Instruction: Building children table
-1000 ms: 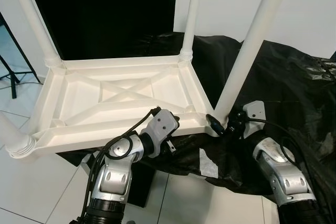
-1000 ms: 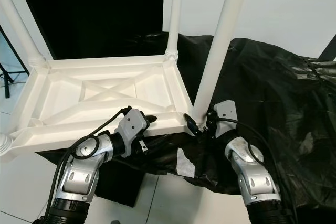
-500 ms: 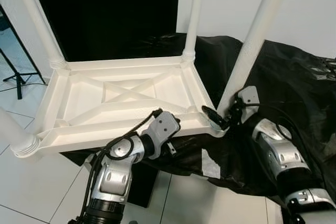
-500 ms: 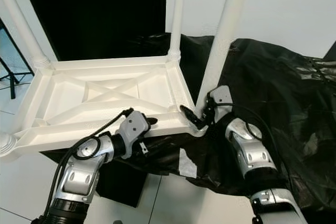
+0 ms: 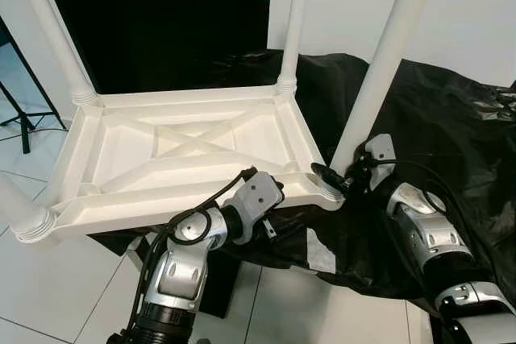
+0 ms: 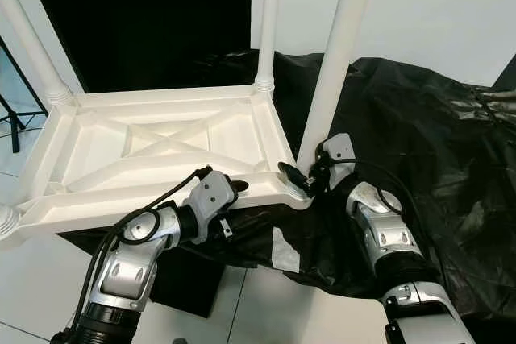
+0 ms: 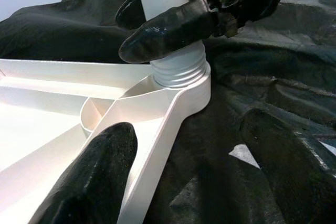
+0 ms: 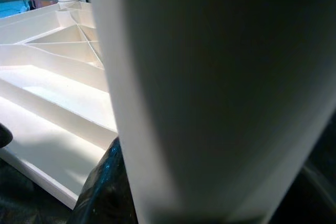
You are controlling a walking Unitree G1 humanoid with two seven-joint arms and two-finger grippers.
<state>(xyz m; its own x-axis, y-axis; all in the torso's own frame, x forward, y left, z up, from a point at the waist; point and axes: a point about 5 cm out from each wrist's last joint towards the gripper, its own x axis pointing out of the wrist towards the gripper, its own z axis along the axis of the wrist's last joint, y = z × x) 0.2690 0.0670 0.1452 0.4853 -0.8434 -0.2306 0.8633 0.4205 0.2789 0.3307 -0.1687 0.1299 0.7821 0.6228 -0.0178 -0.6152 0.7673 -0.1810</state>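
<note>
Your right gripper [image 5: 332, 182] is clamped around the base of the near-right leg [image 5: 379, 78], one black finger [image 7: 168, 30] wrapping its front just above the threaded collar. From that grip the leg's long axis runs straight up toward 12 o'clock, seated in the corner socket of the upturned table top [image 5: 185, 151]. Your left gripper [image 6: 234, 189] sits at 9 o'clock from it, fingers spread wide astride the near rim, holding nothing. The left arm is the nearer one.
</note>
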